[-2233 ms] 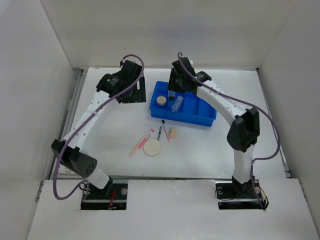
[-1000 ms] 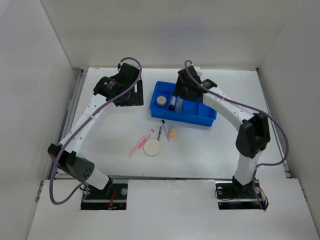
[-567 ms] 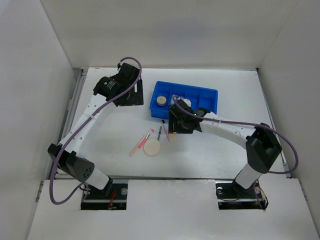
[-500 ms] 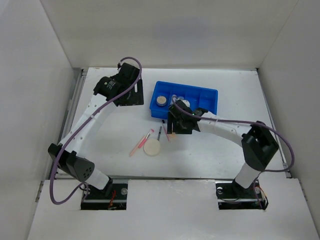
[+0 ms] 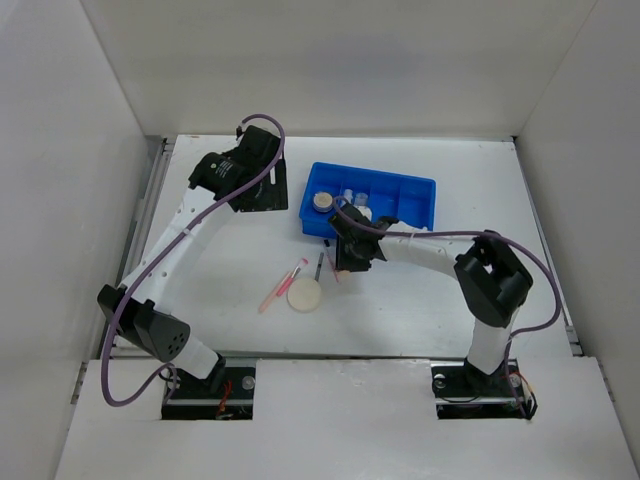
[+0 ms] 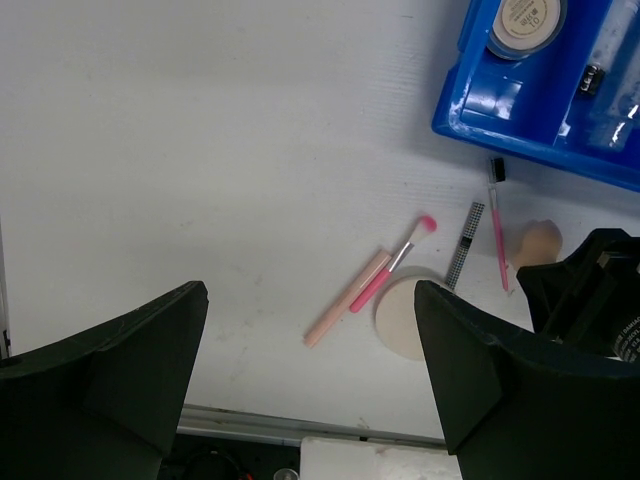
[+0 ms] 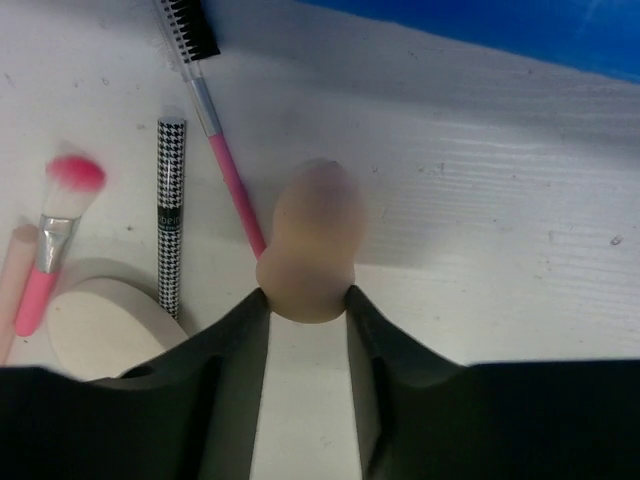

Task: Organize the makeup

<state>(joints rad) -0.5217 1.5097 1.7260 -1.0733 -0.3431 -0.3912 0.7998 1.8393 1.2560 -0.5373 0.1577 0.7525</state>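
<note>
The right claw (image 7: 307, 302) is down at desk (image 6: 200, 120) level with its two fingers closed in on the wide end of the peach sponge (image 7: 312, 240), one finger touching each side. The sponge appears to lie on the desk, not yet lifted. Its long axis runs straight out from between the fingers, narrow end pointing away from the claw and toward the blue tray (image 7: 500, 30), whose near wall stands just beyond it. So the coming move is judged to be a short lift and carry forward along that same line, over the wall into a compartment.

A spoolie with a pink handle (image 7: 222, 150) lies against the sponge's left flank and may be dragged along as the sponge rises. The houndstooth stick (image 7: 170, 215), the pink brush (image 7: 55, 225) and the cream puff (image 7: 100, 330) lie a little further left, apart from the fingers.

The beige compact (image 6: 526, 22) and the clear tube (image 6: 615, 80) already sit in the tray.

The left claw (image 6: 310, 290) hangs high over the far left of the desk, fingers spread wide with nothing between them, well apart from the sponge; the right arm is plainly the nearer one.
</note>
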